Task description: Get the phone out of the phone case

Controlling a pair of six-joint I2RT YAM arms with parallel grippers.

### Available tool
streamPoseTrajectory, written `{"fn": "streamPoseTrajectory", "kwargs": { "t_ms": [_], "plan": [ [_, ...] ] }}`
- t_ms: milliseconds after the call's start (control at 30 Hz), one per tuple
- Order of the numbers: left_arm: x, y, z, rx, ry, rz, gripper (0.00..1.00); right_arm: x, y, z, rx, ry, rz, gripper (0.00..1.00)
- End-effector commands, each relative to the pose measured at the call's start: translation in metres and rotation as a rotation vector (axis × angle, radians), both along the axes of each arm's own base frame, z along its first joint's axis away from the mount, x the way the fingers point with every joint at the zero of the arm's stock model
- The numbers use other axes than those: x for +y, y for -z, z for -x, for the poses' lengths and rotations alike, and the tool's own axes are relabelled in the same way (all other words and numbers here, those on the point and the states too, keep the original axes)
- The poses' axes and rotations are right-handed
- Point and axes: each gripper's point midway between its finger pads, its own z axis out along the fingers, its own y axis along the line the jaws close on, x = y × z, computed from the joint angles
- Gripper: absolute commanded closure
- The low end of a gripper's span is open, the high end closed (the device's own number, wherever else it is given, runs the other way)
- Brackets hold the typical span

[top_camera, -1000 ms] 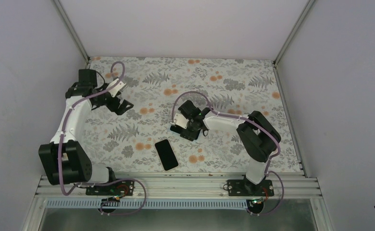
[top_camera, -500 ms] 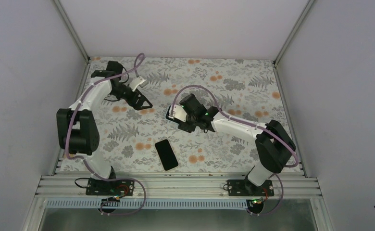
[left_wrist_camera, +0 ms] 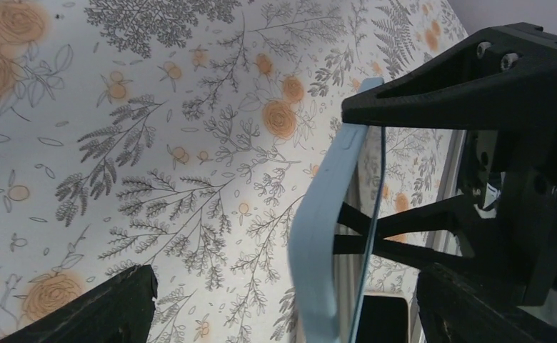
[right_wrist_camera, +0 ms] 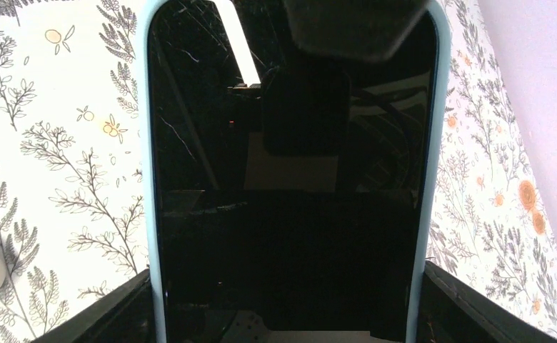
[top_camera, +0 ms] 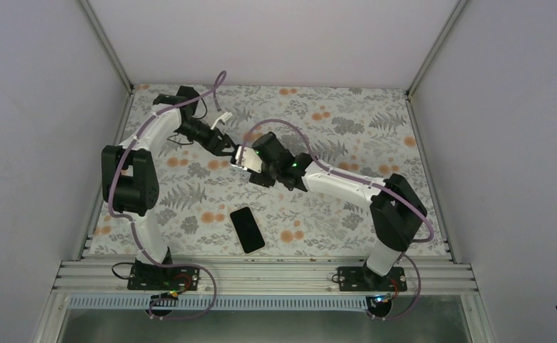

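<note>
The pale-blue phone case [right_wrist_camera: 151,179], the dark-screened phone [right_wrist_camera: 290,214] seated in it, is held above the middle of the floral tabletop [top_camera: 347,121], clamped at its sides by the jaws of the right gripper [top_camera: 251,163]. The left gripper [top_camera: 226,146], out by the left wall a second ago, has swung in; its jaws stand spread around the case's far end. The right gripper has carried the case toward the back left. A second dark handset [top_camera: 247,229] lies unmoved nearer the arms' bases.
</note>
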Motion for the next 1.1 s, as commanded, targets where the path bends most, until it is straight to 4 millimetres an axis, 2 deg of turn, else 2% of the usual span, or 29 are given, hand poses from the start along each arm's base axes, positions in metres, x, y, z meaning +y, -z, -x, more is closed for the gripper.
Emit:
{"fn": "streamPoseTrajectory", "kwargs": {
  "t_ms": [0, 100, 233, 433, 500, 600, 633, 800, 900, 933, 967, 1067],
  "plan": [
    [-0.008, 0.000, 0.010, 0.062, 0.008, 0.035, 0.12, 0.018, -0.023, -0.017, -0.101, 0.012, -0.050, 0.47],
    [-0.008, 0.002, 0.012, 0.074, 0.012, 0.033, 0.19, 0.023, -0.028, -0.018, -0.121, 0.003, -0.061, 0.47],
    [-0.012, -0.002, 0.016, 0.110, 0.033, 0.071, 0.34, 0.028, -0.035, -0.023, -0.161, 0.016, -0.059, 0.47],
    [-0.012, 0.008, 0.017, 0.145, 0.034, 0.059, 0.36, 0.033, -0.044, -0.025, -0.183, 0.015, -0.066, 0.47],
    [-0.013, 0.006, 0.018, 0.150, 0.039, 0.072, 0.45, 0.034, -0.044, -0.026, -0.184, 0.013, -0.064, 0.48],
    [-0.016, -0.001, 0.020, 0.148, 0.055, 0.102, 0.69, 0.037, -0.043, -0.026, -0.185, 0.009, -0.058, 0.47],
    [-0.017, -0.003, 0.020, 0.144, 0.059, 0.110, 0.72, 0.037, -0.043, -0.026, -0.185, 0.008, -0.058, 0.47],
    [-0.020, -0.012, 0.022, 0.146, 0.073, 0.151, 0.75, 0.042, -0.041, -0.023, -0.181, -0.004, -0.053, 0.47],
    [-0.021, -0.013, 0.024, 0.150, 0.083, 0.162, 0.91, 0.043, -0.041, -0.023, -0.180, -0.005, -0.053, 0.46],
    [-0.021, -0.013, 0.025, 0.152, 0.086, 0.161, 0.97, 0.042, -0.041, -0.023, -0.177, -0.006, -0.052, 0.44],
    [-0.020, -0.012, 0.026, 0.148, 0.090, 0.159, 0.98, 0.042, -0.040, -0.021, -0.170, -0.010, -0.050, 0.39],
    [-0.018, -0.014, 0.028, 0.121, 0.104, 0.146, 0.98, 0.041, -0.031, -0.008, -0.082, -0.057, -0.032, 0.02]
  ]
}}
